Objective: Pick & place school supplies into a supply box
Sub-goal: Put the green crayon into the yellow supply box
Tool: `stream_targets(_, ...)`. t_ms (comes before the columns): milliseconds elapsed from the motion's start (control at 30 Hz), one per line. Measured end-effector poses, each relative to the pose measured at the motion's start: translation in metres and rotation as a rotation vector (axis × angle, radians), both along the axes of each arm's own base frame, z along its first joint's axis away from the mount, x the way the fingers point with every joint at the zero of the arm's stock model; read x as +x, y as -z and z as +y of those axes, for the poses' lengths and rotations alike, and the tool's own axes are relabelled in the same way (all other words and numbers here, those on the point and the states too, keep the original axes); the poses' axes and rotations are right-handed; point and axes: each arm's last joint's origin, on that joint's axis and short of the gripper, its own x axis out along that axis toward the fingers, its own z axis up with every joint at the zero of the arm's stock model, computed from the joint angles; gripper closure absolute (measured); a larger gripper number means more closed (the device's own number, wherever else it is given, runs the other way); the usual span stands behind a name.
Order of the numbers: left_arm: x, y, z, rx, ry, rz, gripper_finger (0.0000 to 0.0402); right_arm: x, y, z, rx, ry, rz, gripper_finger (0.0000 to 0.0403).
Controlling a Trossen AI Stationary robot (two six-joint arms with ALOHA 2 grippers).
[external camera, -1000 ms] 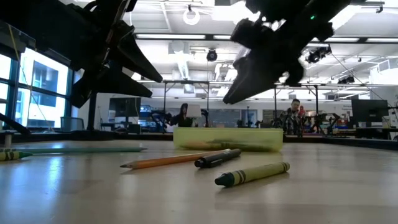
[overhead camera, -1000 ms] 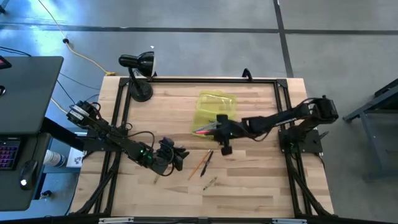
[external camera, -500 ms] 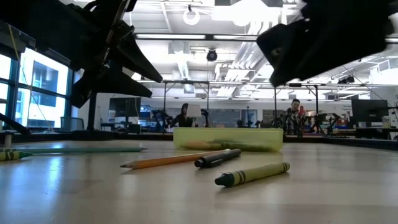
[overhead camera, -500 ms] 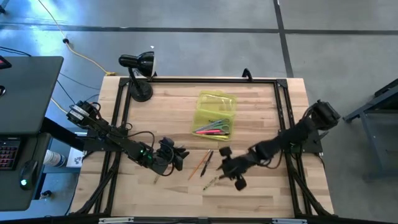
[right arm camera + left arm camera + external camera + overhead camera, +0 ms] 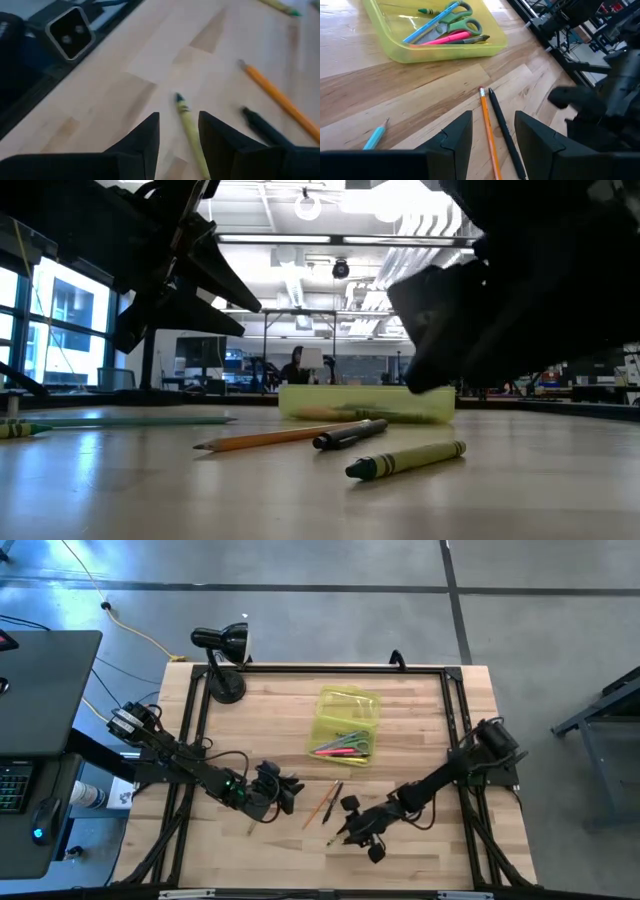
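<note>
The translucent yellow-green supply box stands open at the table's middle, with green-handled scissors, a pink pen and other pens inside. An orange pencil, a black pen and a green crayon lie flat on the wood in front of it. My right gripper hangs open just over the crayon, a finger on either side and not touching. My left gripper waits open left of the pencil and holds nothing.
A black desk lamp stands at the far left corner. A light blue pencil lies near my left gripper, and another crayon lies farther left. A black frame rail edges the table. Bare wood stretches along the near edge.
My right gripper has left the near end of the supply box, swung toward the table's near edge and come down low over the green crayon. The pens, pencil and crayon on the table have stayed where they were.
</note>
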Motion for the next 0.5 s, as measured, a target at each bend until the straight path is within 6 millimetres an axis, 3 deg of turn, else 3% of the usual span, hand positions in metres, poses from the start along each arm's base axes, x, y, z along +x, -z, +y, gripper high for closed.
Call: stream_targets(500,0.000,0.000,0.000,0.002,0.002,0.001,0.0222,0.021,0.046,-0.025,0.021,0.007,0.047,0.0289)
